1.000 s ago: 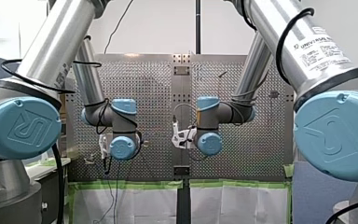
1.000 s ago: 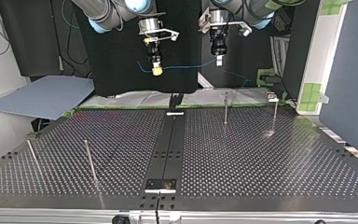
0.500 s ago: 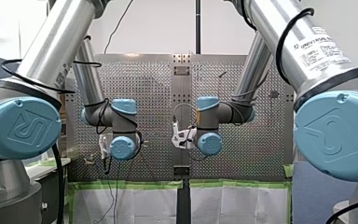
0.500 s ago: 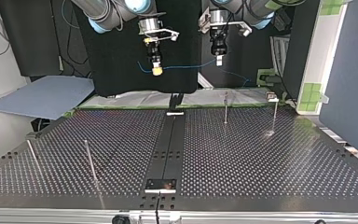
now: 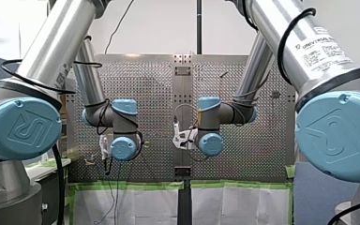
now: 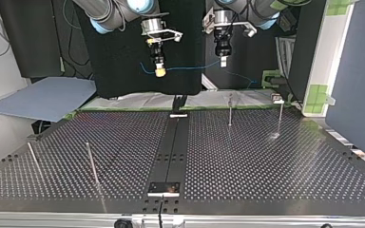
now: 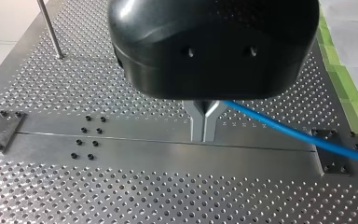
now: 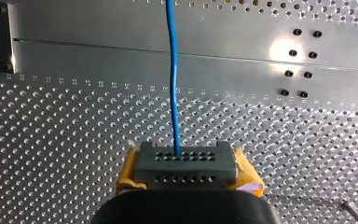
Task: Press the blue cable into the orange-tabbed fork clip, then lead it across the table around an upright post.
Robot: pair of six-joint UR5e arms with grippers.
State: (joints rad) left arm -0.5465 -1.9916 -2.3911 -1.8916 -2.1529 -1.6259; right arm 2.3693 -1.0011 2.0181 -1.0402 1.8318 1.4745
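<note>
High over the far side of the table (image 6: 266,156) in the top view, the blue cable (image 6: 190,68) spans the gap between both grippers, well apart from every upright post (image 6: 229,110). The left gripper (image 7: 203,123) has its metal fingers closed on it, and the right gripper (image 8: 186,163) pinches the grey block it runs into between yellow pads. The cable looks thin, smooth and limp, with a loose tail beyond the left gripper. On the way down that slack could snag a post or slide through the fingers. The fork clip cannot be made out.
</note>
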